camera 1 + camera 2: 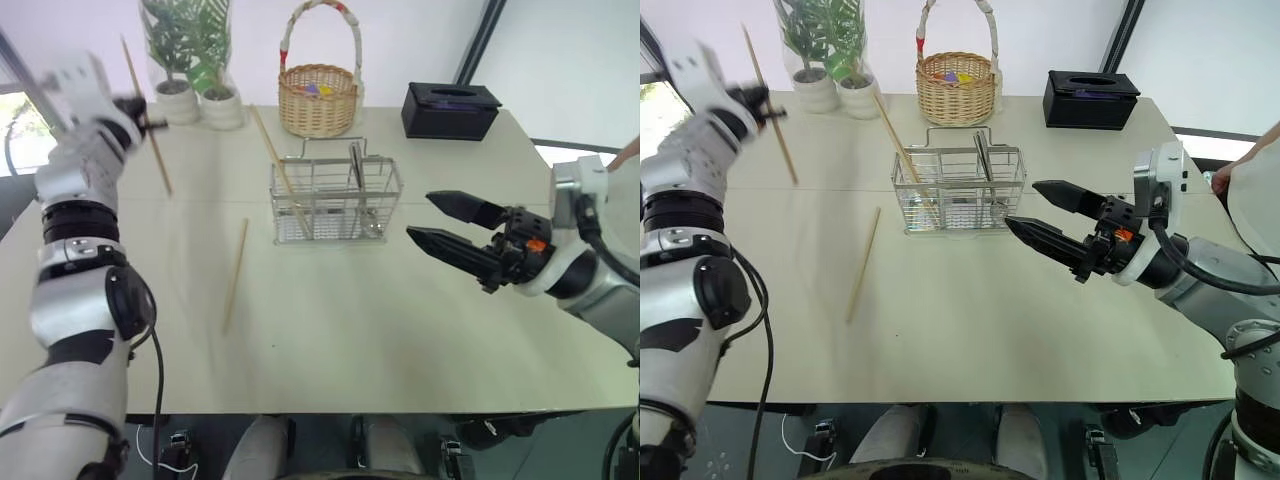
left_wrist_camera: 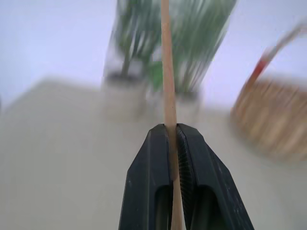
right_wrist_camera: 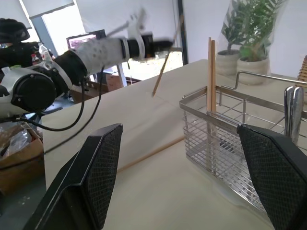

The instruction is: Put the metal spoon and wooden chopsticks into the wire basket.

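L gripper (image 1: 143, 112), at 10 o'clock of the table (image 1: 400, 330), is clamped on one wooden chopstick (image 1: 148, 118), held up in the air, tilted. Another chopstick (image 1: 235, 273) lies flat on the table, at 7 o'clock from the wire basket (image 1: 335, 200). In the basket stand two chopsticks (image 1: 278, 165) w/ the metal spoon (image 1: 357, 168). R gripper (image 1: 440, 222), at 3 o'clock, has fingers wide apart, holding nothing.

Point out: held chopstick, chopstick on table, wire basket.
held chopstick (image 1: 150, 140), left eye view, shaft below the grip.
chopstick on table (image 1: 235, 272), left eye view, mid-shaft.
wire basket (image 1: 336, 212), left eye view, front wire wall.
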`<state>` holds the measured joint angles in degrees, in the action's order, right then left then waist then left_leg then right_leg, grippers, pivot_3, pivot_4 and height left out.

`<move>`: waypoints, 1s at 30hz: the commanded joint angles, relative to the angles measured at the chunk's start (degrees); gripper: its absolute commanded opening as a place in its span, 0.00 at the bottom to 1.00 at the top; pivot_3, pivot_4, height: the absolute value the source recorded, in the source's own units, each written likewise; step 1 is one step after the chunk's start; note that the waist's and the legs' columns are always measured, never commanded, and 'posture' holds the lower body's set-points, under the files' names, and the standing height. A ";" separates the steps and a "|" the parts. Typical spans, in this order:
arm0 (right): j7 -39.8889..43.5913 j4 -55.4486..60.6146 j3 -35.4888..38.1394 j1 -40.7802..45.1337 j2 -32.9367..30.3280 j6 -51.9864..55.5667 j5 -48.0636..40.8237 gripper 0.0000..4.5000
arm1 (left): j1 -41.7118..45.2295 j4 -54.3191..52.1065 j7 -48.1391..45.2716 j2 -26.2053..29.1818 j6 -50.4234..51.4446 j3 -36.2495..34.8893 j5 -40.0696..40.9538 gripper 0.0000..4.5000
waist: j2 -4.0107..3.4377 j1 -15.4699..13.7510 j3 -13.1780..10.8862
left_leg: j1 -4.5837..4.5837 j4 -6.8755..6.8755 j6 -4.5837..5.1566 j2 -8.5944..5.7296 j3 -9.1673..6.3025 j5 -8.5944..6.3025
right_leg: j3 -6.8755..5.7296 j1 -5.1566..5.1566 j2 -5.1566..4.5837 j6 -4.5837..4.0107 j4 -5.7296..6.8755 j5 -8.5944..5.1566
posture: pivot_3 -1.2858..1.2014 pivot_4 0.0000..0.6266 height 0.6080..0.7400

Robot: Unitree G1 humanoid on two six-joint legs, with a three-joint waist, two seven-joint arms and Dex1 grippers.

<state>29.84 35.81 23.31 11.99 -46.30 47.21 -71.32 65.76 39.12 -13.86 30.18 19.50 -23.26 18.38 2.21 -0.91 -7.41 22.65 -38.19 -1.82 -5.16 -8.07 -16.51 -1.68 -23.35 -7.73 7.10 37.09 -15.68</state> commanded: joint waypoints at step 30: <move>-8.73 2.56 2.13 -2.68 -0.32 -3.48 -5.54 0.88 | -10.65 -22.10 -2.92 -23.18 -2.95 12.79 5.55 0.18 | -0.06 0.05 0.04 | -0.17 -0.03 0.12 0.00 0.05 0.03 | -0.05 0.19 0.08 -0.01 0.02 0.01 | 0.52 0.24 0.32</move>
<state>21.39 36.95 23.47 8.91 -46.11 45.21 -75.72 54.68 18.94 -16.08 7.32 17.74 -10.34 23.19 2.15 -0.85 -7.37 22.48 -38.23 -1.71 -5.17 -8.03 -16.48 -1.73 -23.17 -7.65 7.09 37.11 -15.67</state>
